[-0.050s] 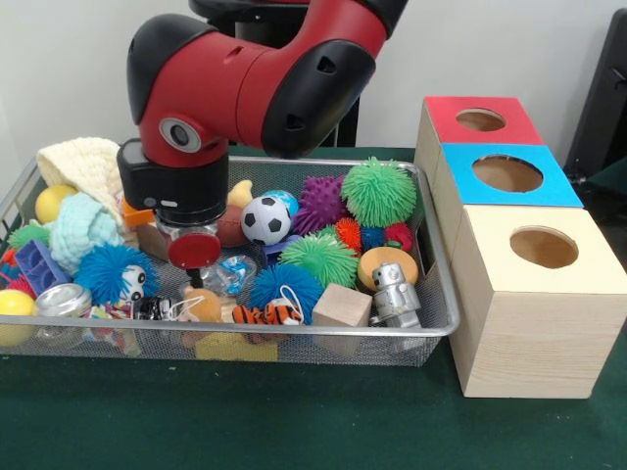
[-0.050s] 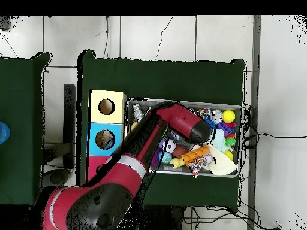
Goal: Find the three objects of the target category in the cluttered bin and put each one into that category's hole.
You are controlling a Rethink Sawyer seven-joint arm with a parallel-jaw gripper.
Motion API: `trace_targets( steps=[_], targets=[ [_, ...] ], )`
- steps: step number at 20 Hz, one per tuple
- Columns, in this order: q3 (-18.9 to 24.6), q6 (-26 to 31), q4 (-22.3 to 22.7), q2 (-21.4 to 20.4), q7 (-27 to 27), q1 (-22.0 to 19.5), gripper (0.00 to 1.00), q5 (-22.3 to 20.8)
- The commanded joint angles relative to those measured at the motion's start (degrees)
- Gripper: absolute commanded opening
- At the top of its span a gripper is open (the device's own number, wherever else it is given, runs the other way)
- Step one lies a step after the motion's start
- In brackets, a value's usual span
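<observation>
I see a wire bin (image 1: 443,323) full of toys sitting on a green desk (image 1: 294,421). At the far left of the front picture there is a yellow ball (image 1: 51,203), and just above it a cream knitted cloth (image 1: 86,162). Below that sits a pale green knitted cloth (image 1: 78,227), and a blue fuzzy toy with eyes (image 1: 113,272) lies lower down. The big red and black arm (image 1: 245,83) comes down from the top of the picture into the left middle of the bin. Its end (image 1: 193,257) is low among the toys, just over a small orange-tan toy. I cannot tell if the fingers are open or closed, or if they hold anything. Just right of the arm is a small soccer ball (image 1: 265,219). Next come a purple spiky ball (image 1: 321,203) and a big green fuzzy ball (image 1: 378,192) near the upper right of the bin. Lower down are another green fuzzy ball (image 1: 320,258), a blue fuzzy ball (image 1: 286,287), a little tiger toy (image 1: 266,314), a wooden block (image 1: 342,305) and a small silver robot toy (image 1: 394,297). To the right of the bin stand three boxes in a row, each with a round hole on top: a red box (image 1: 480,119) at the back, a blue box (image 1: 507,174) in the middle, and a cream box (image 1: 542,247) in front.
</observation>
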Motion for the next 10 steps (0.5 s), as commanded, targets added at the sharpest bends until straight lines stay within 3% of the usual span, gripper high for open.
trace_targets(
  steps=[1, 10],
  targets=[
    [7.49, -2.1, -3.2, 2.69, -4.06, 0.0, 1.0, -0.24],
    [7.63, -2.93, -3.91, 2.79, -3.17, -0.4, 1.0, -0.01]
  ],
)
